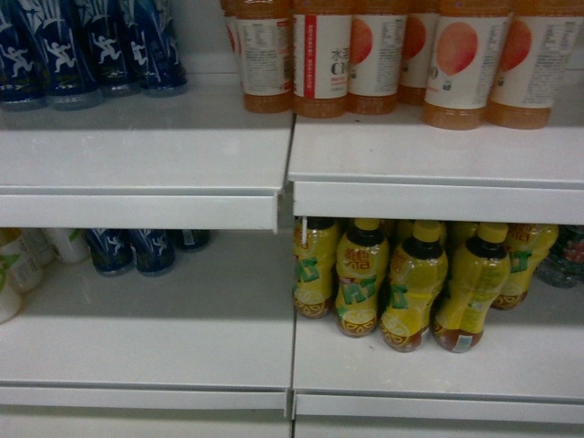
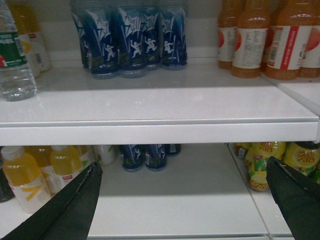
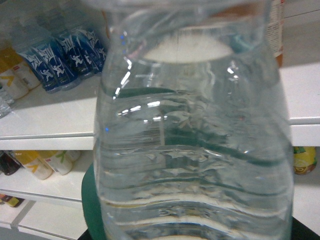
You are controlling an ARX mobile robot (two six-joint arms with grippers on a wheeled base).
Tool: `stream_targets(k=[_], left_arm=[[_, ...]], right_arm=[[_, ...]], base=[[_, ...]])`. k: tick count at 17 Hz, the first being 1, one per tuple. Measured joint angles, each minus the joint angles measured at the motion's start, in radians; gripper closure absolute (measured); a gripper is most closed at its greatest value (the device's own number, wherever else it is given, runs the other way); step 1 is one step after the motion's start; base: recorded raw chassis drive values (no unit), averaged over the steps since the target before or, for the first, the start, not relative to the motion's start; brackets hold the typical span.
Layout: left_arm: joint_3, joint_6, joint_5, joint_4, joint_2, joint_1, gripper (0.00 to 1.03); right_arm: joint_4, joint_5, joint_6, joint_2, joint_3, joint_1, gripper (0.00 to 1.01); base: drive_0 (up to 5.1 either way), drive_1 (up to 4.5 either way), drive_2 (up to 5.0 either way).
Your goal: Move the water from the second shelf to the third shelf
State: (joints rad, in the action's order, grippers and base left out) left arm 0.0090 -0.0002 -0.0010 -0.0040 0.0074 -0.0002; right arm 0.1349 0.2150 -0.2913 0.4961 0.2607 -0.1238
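On the upper shelf [image 1: 146,146], sports drinks [image 1: 82,50] stand at the back left and juice bottles [image 1: 392,55] in a row to the right. On the lower shelf [image 1: 146,338], more sports drinks [image 1: 137,251] sit far back at left, and tea bottles [image 1: 411,283] cluster at right. In the right wrist view the water [image 3: 192,150] stands close before the shelves, hiding much of them.

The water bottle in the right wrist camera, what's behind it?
Around the water bottle you can see a white shelf with blue bottles at left. The bottle fills the frame, so whatever is directly behind it is covered.
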Motion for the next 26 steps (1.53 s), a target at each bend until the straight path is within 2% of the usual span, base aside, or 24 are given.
stream_targets(k=[26], left_arm=[[0.000, 0.000, 0.000, 0.003, 0.000, 0.000, 0.05]], right_arm=[[0.002, 0.003, 0.000, -0.001, 0.000, 0.000, 0.59]], base=[[-4.6, 2.23, 2.2]])
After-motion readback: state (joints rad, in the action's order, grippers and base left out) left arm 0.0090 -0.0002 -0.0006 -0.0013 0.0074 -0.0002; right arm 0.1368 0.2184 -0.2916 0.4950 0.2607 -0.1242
